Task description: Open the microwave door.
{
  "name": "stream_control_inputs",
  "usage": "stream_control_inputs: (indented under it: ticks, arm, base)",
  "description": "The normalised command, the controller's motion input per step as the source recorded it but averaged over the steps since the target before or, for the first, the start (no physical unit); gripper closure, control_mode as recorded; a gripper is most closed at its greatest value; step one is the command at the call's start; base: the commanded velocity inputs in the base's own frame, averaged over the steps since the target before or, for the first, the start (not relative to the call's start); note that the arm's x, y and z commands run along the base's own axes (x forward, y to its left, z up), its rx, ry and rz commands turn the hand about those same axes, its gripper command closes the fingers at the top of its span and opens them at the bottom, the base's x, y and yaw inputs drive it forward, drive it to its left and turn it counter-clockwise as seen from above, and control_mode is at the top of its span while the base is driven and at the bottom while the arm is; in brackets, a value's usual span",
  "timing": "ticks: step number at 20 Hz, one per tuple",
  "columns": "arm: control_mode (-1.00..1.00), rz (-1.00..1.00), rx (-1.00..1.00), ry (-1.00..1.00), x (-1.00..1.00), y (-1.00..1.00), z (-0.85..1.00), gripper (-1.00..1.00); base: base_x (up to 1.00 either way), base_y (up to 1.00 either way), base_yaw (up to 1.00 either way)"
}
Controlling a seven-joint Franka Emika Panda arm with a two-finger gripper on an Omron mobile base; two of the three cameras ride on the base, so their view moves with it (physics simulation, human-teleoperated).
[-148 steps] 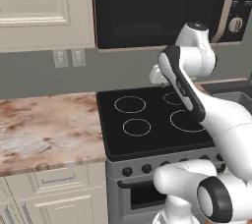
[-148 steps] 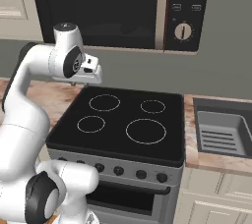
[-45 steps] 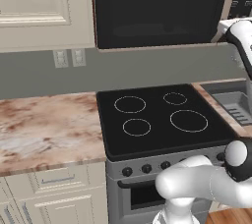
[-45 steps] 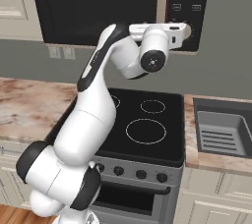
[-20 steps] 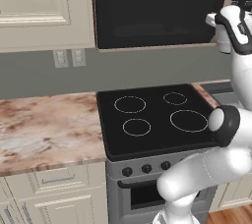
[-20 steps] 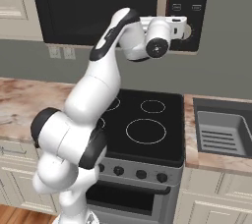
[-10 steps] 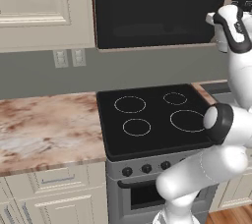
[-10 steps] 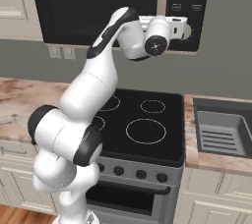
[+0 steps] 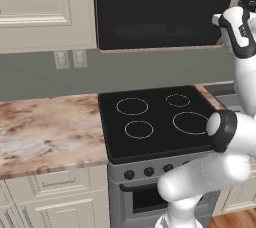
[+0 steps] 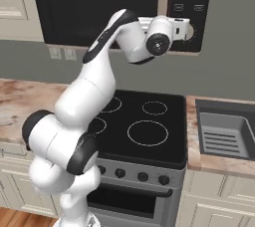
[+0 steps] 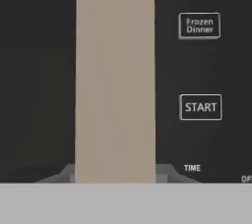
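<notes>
On my left is the marbled surface point(image 9: 45, 127), then the black stove top point(image 9: 155, 119) below the microwave point(image 10: 114, 7). Its glossy black door point(image 9: 160, 9) is slightly ajar. At the door's right edge my jaws point(image 10: 185, 29) are clamped on the beige handle point(image 11: 115, 75), just beside the control panel point(image 11: 201, 66). Farther right sits the sink point(image 10: 224, 134).

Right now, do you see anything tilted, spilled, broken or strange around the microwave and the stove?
Nothing stands out. The microwave door is slightly open, the cooktop is bare and level, and the counter shows no spill. The gripper is shut on the beige handle.
</notes>
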Motion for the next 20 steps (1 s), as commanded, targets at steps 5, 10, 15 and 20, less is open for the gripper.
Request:
stream_control_inputs:
  ticks: [5,10,15,20]
  arm:
    - [-1.0,0.0,0.02,0.0,-1.0,-0.47,0.0,1.0]
    - [-1.0,0.0,0.04,0.0,-1.0,-0.5,0.0,1.0]
    - [-1.0,0.0,0.02,0.0,-1.0,-0.44,0.0,1.0]
    - [-1.0,0.0,0.0,0.03,-1.0,-0.28,0.0,1.0]
  base:
    - [0.0,0.0,0.0]
    - [0.0,0.0,0.0]
    - [0.0,0.0,0.0]
    - [0.0,0.0,0.0]
